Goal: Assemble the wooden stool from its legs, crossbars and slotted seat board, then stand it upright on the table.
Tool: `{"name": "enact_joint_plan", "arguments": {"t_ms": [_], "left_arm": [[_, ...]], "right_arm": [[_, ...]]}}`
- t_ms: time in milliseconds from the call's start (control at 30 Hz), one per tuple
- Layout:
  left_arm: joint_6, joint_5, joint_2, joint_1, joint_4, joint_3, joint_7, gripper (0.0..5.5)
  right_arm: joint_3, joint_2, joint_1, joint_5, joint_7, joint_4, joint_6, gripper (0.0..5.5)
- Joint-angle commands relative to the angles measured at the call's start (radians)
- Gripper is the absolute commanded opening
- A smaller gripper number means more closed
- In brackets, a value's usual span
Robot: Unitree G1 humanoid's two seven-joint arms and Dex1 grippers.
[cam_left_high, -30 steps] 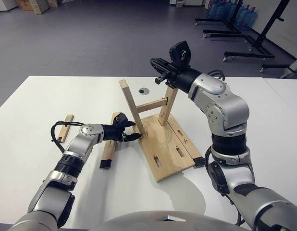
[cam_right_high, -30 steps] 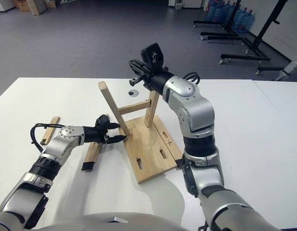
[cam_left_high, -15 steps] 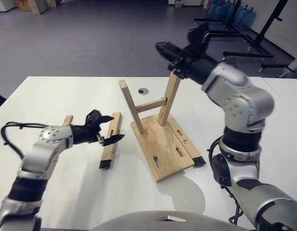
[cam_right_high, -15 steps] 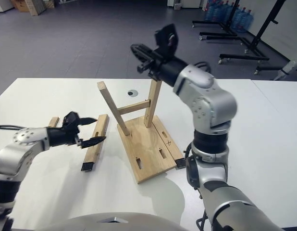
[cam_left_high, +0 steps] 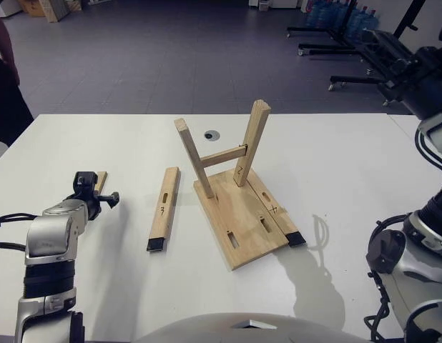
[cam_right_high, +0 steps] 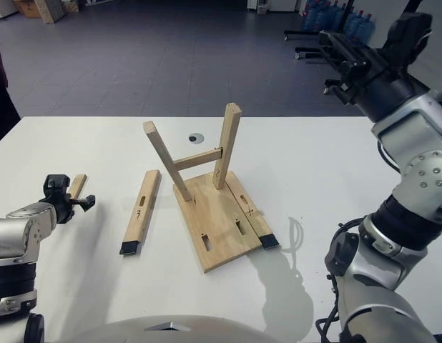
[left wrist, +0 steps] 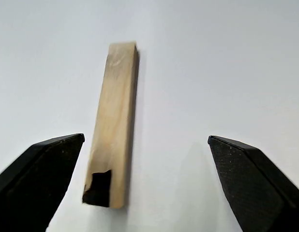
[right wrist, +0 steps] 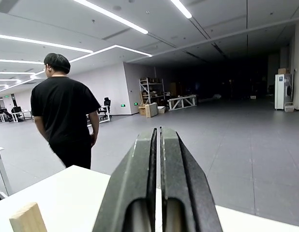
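The slotted seat board [cam_left_high: 242, 229] lies flat at the table's middle. Two legs [cam_left_high: 251, 143] stand on it, joined by a crossbar [cam_left_high: 222, 156]. A loose leg [cam_left_high: 164, 207] with a dark tip lies to the board's left, and another leg [cam_left_high: 277, 216] lies along its right edge. A short crossbar [left wrist: 113, 121] rests at the far left. My left gripper [cam_left_high: 99, 194] is open right beside it, the piece showing between its fingers [left wrist: 38, 183]. My right gripper [cam_right_high: 342, 50] is shut, high up at the right and far from the stool parts.
A round grommet hole [cam_left_high: 214, 134] sits in the white table [cam_left_high: 350, 164] behind the stool. The front and right of the table are bare. Stands and water bottles [cam_left_high: 335, 14] are on the floor far behind.
My left arm has pulled back to the left, from the loose leg to the short crossbar. My right arm has left the top of the upright leg and swung up to the right.
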Motion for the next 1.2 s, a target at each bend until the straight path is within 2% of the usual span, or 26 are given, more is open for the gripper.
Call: {"name": "enact_joint_plan", "arguments": {"t_ms": [33,133,500,633,833,1067,1200], "left_arm": [[-0.042,-0.017,0.025,-0.021,0.023,0.057,-0.027,4.69],[-0.062,-0.025,0.046,-0.030,-0.011,0.060,-0.056,4.69],[-0.364,0.019,0.058,-0.079,0.423,-0.022,-0.151,4.69],[-0.398,0.016,0.082,-0.083,0.475,-0.035,-0.187,4.69],[-0.277,0.008,0.122,0.020,0.281,-0.058,-0.219,3.69],[-0.350,0.016,0.084,-0.043,0.449,-0.061,-0.198,2.59],[-0.349,-0.002,0.055,-0.030,0.465,-0.054,-0.195,2.03]], "right_arm": [[0.043,0.008,0.031,-0.006,-0.017,0.010,-0.036,0.11],[0.058,0.010,0.040,0.005,-0.034,0.010,-0.050,0.11],[0.118,0.019,0.033,0.001,-0.087,0.070,-0.085,0.11],[0.125,0.020,0.029,0.011,-0.096,0.074,-0.084,0.11],[0.129,0.021,0.031,0.017,-0.104,0.073,-0.090,0.11],[0.145,0.025,0.029,0.017,-0.110,0.087,-0.101,0.11],[0.145,0.025,0.033,0.021,-0.112,0.084,-0.101,0.11]]}}
